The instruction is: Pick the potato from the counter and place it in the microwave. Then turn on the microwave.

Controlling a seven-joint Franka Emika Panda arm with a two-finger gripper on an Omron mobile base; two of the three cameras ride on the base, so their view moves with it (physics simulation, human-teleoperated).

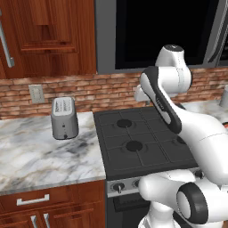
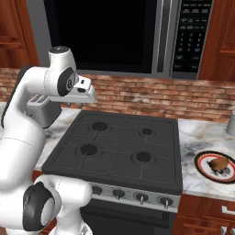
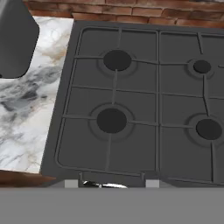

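Left base view: the white arm rises over the black gas stovetop [image 1: 138, 138]; the wide dark-grey microwave [image 1: 156, 35] hangs above.

Right base view: the brown potato [image 2: 218, 164] sits on a round red-rimmed plate [image 2: 202, 170] on the marble counter [image 2: 197, 133], far right. Swing the gripper [image 2: 87, 95] well right first.

Hand view: the burners lie below; whether the gripper is released or clenched, I cannot tell.

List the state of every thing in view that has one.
microwave: door shut, glass dark
potato: on a plate on the counter, untouched
stovetop: burners unlit, bare
toaster: upright, slots empty
tool: above the stovetop, holding nothing
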